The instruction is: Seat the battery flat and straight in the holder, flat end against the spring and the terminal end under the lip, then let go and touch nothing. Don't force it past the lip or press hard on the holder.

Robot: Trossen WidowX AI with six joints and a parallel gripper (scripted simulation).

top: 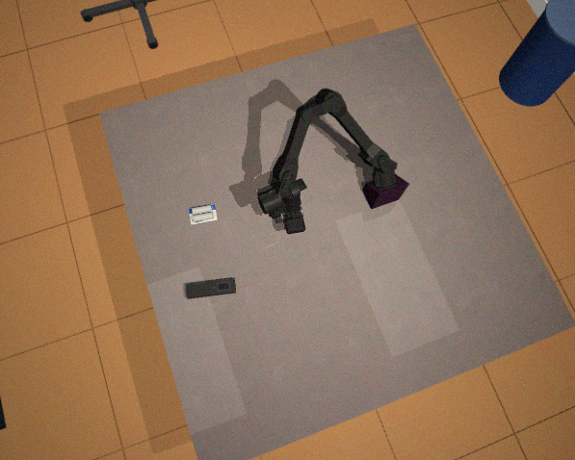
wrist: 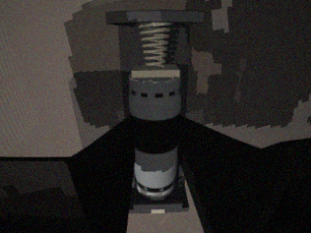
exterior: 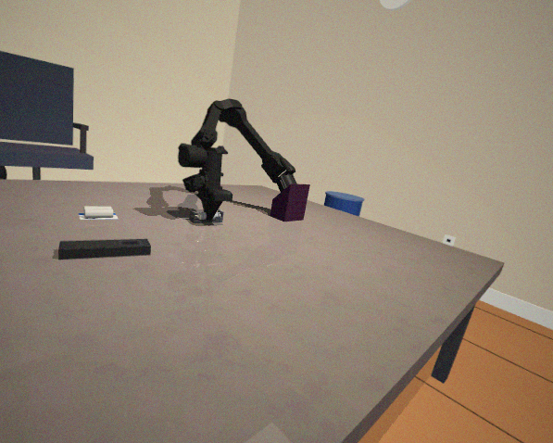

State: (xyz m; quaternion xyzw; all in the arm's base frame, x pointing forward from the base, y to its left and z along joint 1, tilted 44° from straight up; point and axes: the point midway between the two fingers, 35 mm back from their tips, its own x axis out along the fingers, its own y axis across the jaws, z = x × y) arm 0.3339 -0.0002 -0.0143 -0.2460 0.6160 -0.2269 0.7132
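My gripper (exterior: 211, 219) (wrist: 154, 124) is shut on the battery, down low at the holder. The battery (wrist: 155, 103) is a grey cylinder lying lengthwise between the fingers, in line with the holder in the wrist view. The holder (wrist: 114, 18) (exterior: 219, 218) has a dark end wall at the top of the wrist view, with the coiled spring (wrist: 155, 44) between it and the battery. A pale strip crosses the battery's spring-side end. The silver-ringed other end is beside the lower end wall (wrist: 169, 207); whether it is under the lip cannot be told. The fingers hide the battery's middle.
A white and blue pack with two pale cylinders (top: 201, 213) (exterior: 98, 211) lies left of the gripper. A black oblong box (top: 203, 289) (exterior: 100, 249) lies nearer the exterior camera. The arm's purple base block (top: 385, 193) (exterior: 291, 205) stands to the right.
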